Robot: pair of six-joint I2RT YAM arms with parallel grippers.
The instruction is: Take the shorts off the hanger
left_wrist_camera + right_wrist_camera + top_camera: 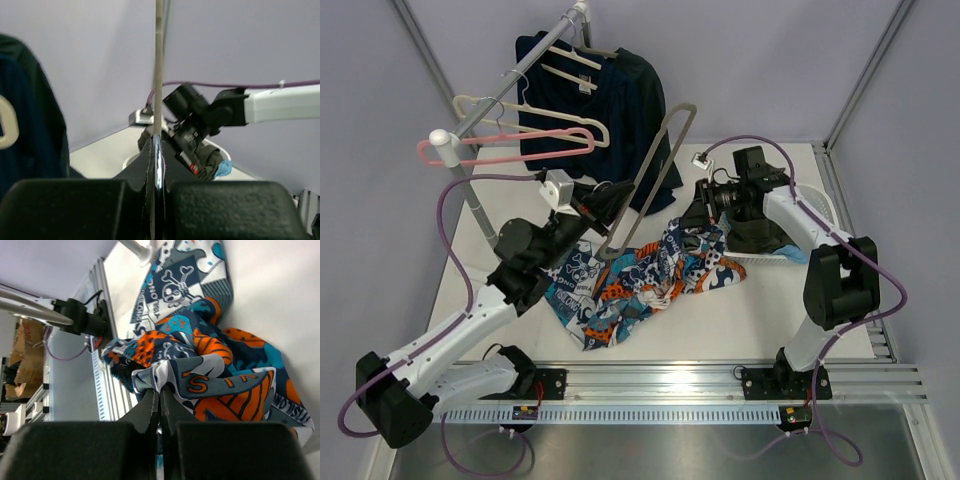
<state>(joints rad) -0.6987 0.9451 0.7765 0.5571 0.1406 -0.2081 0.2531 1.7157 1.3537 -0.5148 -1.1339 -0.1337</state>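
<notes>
L gripper [156,150] clamped tight on grey hanger [159,60]; R gripper [160,390] pinches shorts [640,280] at their 2 o'clock edge, on table [770,310].

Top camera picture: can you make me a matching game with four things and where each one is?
Things:
1. shorts
2. grey hanger
3. pink hanger
4. navy shirt

Places:
A. hanging bare near the front end of the rail
B. held up by the left pincer
C. crumpled on the table, pinched by the right pincer
D. hanging at the far end of the rail

Pairs: 1-C, 2-B, 3-A, 4-D
</notes>
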